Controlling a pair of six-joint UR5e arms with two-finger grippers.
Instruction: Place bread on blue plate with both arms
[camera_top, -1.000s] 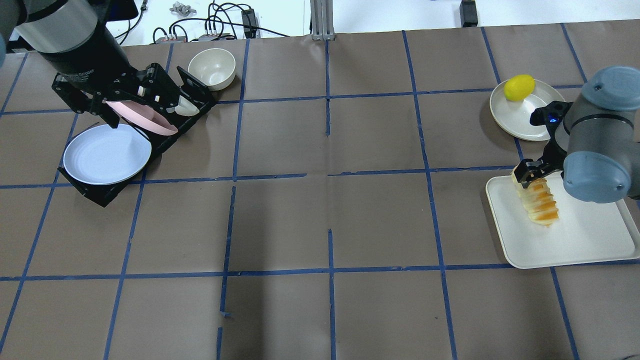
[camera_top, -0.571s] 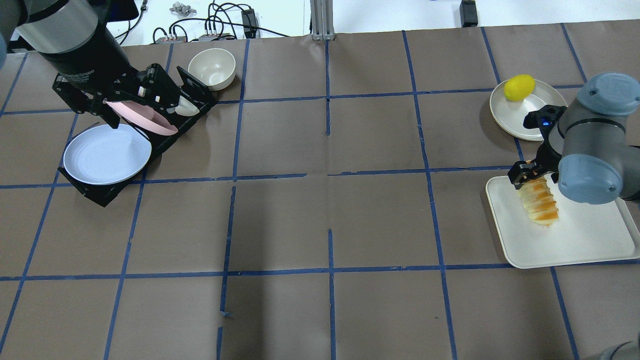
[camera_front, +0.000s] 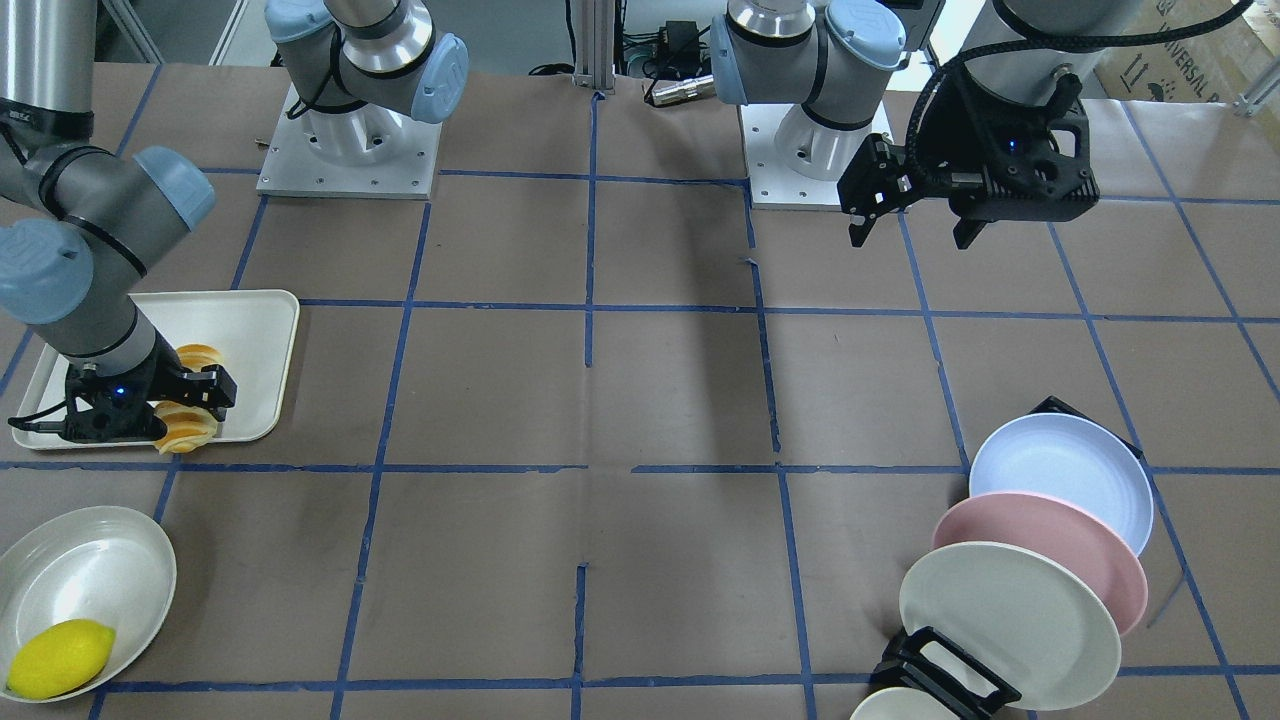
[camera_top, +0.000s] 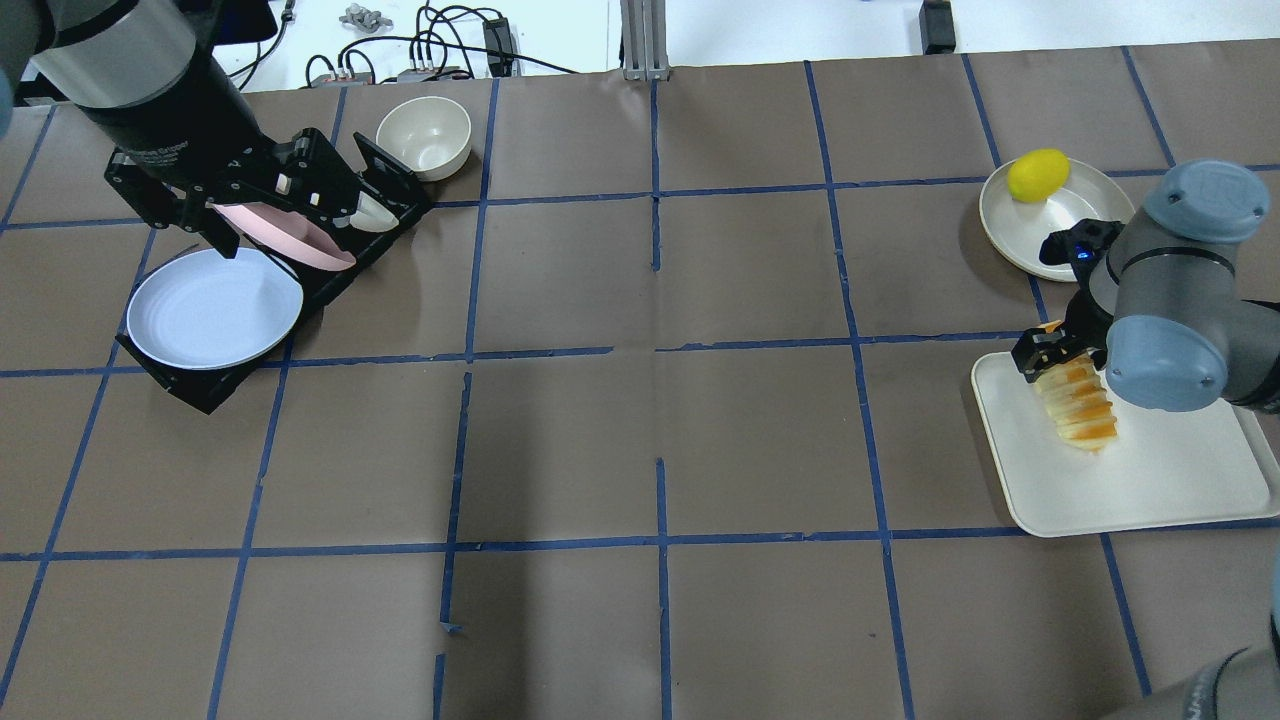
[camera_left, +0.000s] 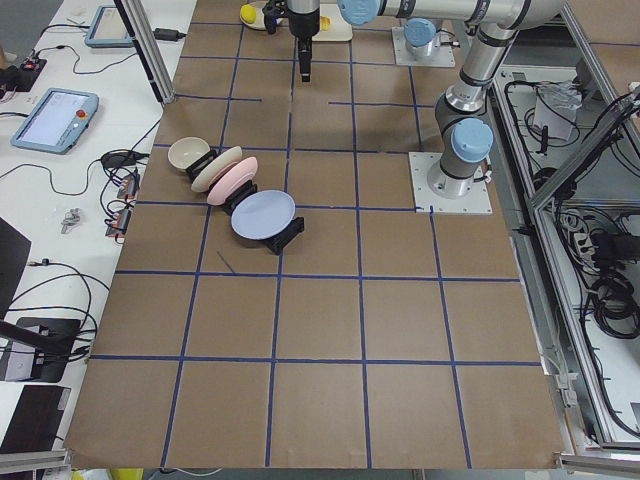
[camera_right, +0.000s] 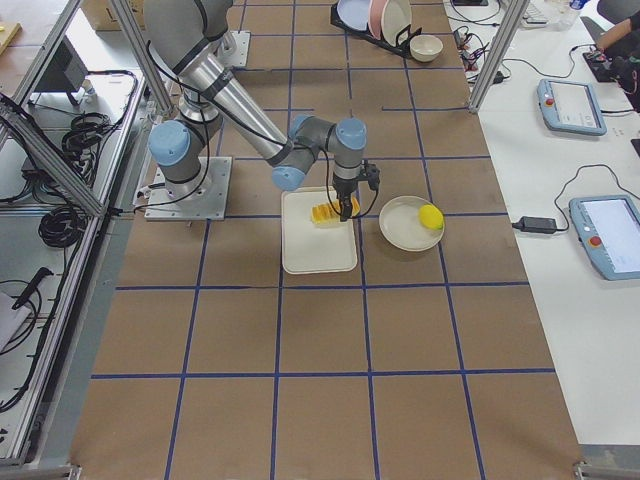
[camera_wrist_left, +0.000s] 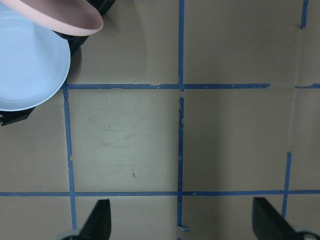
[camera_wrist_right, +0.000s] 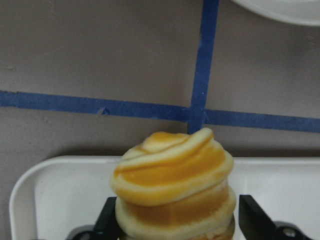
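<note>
The bread lies on a cream tray at the right; it also shows in the right wrist view and the front view. My right gripper is low over the bread's far end, open, with one finger on each side of the loaf. The blue plate leans in a black rack at the left and shows in the left wrist view. My left gripper hangs open and empty high above the bare table beside the rack.
A pink plate and a cream plate stand in the same rack behind the blue one. A cream bowl sits beyond the rack. A yellow lemon lies on a cream plate beyond the tray.
My right arm has come down a little, bringing its gripper low over the bread's far end. The bread and my left arm have not moved.
</note>
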